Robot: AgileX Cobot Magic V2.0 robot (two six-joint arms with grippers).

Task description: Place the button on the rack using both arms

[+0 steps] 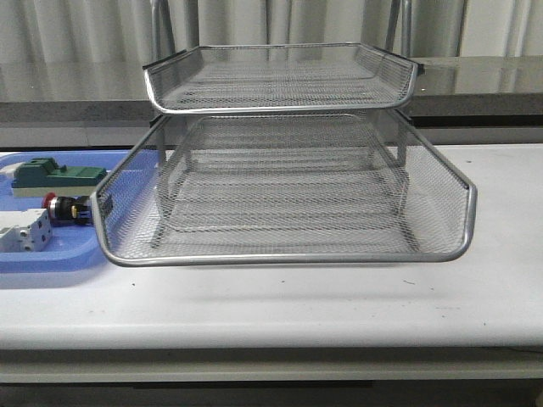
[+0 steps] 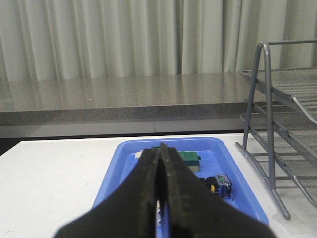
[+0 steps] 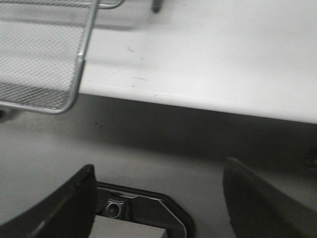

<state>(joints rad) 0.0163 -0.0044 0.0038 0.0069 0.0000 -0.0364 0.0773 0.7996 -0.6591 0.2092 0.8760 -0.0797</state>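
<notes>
1. Two arms, neither showing in the front view; nothing is being held yet.
2. Flat blue plastic tray [image 1: 51, 254] is sitting at the far left of the white table [image 1: 339, 297]. It is holding a green block [image 1: 55, 176], a white terminal block [image 1: 25, 233], and the small push-button switch with red mushroom cap and black body [image 1: 66, 209].
3. Button is lying on its side, long axis running left-right, red cap pointing left, just beside the rack's lower tray edge.
4. Left gripper [image 2: 159, 193] is hanging over the near end of the blue tray, fingers [image 2: 143, 198] pressed together, gripping nothing. Button [image 2: 219, 182] is lying ahead of the tips and off to the rack side, apart from them.
5. Large silver wire-mesh tiered rack [image 1: 280, 186] is filling the table centre, trays looking empty.
6. Right gripper [image 3: 158, 198] is hanging above table height by the rack's corner, fingers spread wide, empty.
7. Judgement: left arm is clearly nearer, so it should be opening and then reaching forward to the button.
</notes>
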